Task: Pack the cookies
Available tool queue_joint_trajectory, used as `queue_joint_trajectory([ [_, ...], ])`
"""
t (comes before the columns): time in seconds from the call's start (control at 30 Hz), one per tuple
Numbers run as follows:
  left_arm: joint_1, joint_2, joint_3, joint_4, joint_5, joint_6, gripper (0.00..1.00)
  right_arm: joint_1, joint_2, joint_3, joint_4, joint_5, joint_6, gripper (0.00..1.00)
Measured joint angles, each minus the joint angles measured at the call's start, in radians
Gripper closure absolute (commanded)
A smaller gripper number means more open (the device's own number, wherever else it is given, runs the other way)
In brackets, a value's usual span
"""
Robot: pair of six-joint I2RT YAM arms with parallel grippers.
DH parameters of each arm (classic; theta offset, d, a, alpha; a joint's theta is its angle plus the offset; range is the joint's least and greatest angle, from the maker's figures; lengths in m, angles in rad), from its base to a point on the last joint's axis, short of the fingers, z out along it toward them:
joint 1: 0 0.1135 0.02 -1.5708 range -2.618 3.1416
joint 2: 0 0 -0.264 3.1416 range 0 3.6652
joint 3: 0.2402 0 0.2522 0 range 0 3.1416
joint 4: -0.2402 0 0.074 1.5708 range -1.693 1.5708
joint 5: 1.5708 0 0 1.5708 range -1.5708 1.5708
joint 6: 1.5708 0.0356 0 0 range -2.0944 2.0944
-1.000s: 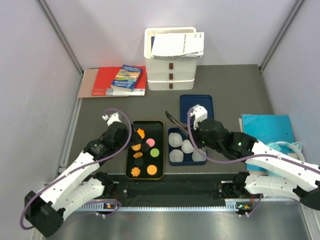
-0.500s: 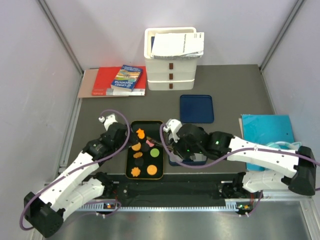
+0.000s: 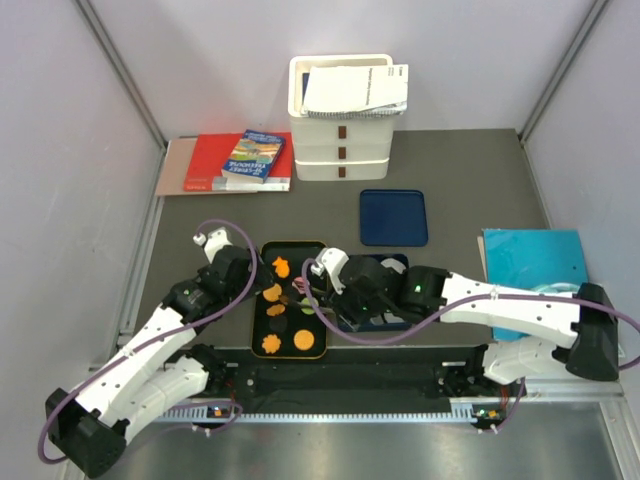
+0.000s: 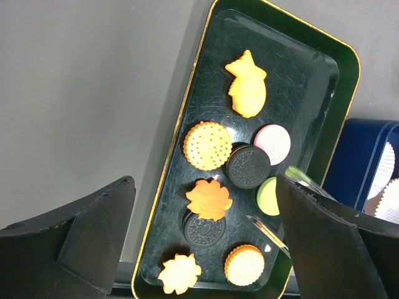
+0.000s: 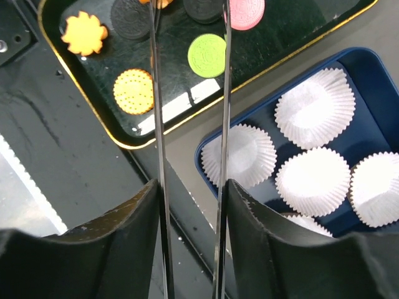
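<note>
While the right gripper (image 5: 190,205) pinches tongs (image 5: 223,93) above the tray (image 4: 299,81) of cookies (image 4: 207,145), the left gripper (image 4: 202,187) hovers spread.

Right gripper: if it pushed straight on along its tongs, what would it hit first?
Probably the green cookie, lying between the arms of the tongs on the tray, or the black cookie just beyond; the tips' height is unclear.

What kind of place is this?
Probably a robot test cell in a lab: two arms bolted to a table, plain panel walls, toy cookies on a black tray, the right gripper holding tongs.
</note>
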State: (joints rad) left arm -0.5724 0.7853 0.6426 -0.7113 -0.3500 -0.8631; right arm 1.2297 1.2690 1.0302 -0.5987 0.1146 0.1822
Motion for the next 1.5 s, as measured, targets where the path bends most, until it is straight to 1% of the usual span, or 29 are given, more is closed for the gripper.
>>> queue_joint_trajectory([
  [0.2,0.0,0.002,0.0,0.0,0.0,0.0,0.02,0.009,0.06,0.019,-0.018,0.023,-0.007,0.52],
  [0.5,0.0,0.005,0.0,0.0,0.001,0.0,0.01,0.013,0.116,0.031,-0.031,0.046,-0.023,0.53],
  [0.87,0.0,0.005,-0.003,0.0,0.011,-0.005,0.01,0.017,0.194,0.066,-0.014,0.054,-0.042,0.53],
  [0.93,0.0,0.005,-0.003,0.001,0.013,-0.005,0.01,0.017,0.206,0.066,-0.011,0.054,-0.045,0.55],
  [1.07,0.0,0.005,-0.003,0.0,0.013,-0.007,0.01,0.018,0.229,0.077,-0.012,0.056,-0.051,0.66],
  [1.27,0.0,0.005,-0.003,0.0,0.016,-0.007,0.01,0.018,0.23,0.079,-0.014,0.069,-0.048,0.68],
  [1.4,0.0,0.005,-0.003,0.001,0.016,-0.007,0.02,0.018,0.206,0.079,-0.027,0.084,-0.043,0.74],
  [1.5,0.0,0.005,-0.003,0.001,0.016,-0.007,0.01,0.018,0.176,0.085,-0.053,0.1,-0.039,0.74],
])
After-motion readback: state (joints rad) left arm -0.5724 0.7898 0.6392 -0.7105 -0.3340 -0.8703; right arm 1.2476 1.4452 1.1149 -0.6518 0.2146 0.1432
